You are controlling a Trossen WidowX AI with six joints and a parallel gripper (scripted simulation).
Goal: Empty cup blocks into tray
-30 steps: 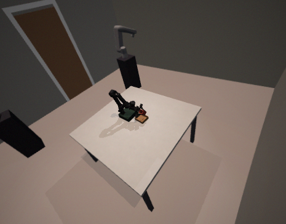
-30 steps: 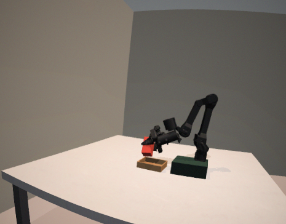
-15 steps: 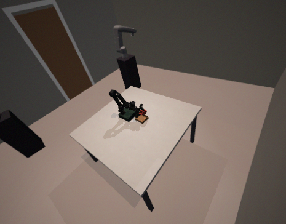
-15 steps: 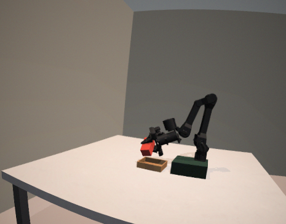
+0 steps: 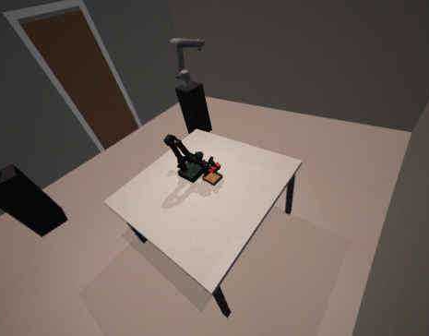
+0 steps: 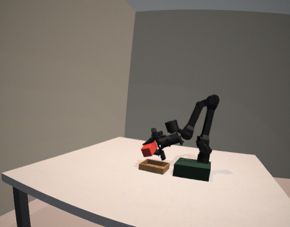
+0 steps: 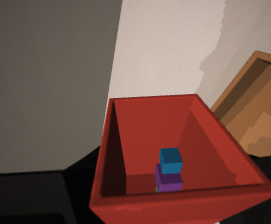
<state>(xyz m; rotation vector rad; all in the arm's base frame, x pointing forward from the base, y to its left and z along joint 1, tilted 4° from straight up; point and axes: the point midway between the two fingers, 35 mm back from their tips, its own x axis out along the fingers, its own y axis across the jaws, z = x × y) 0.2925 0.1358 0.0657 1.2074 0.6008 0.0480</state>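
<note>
My gripper (image 5: 214, 167) (image 6: 152, 148) is shut on the red cup (image 5: 212, 170) (image 6: 148, 149) (image 7: 153, 117). The cup is held in the air, strongly tilted, above the shallow orange-brown tray (image 5: 214, 183) (image 6: 151, 168) (image 7: 270, 107) in the exterior view. The wrist view looks into the cup's mouth. Inside lie a blue block (image 7: 171, 161), a purple block (image 7: 169, 179) and a sliver of a green block (image 7: 157, 190). The tray stands on the table; no block shows in its visible part in the wrist view.
The dark green base block (image 5: 190, 172) (image 6: 191, 169) under the arm stands close beside the tray. All stand on the pale table (image 5: 212, 226) (image 6: 87, 181). A grey arm (image 5: 177, 57) on a dark pedestal (image 5: 194, 108) stands beyond the table's back edge.
</note>
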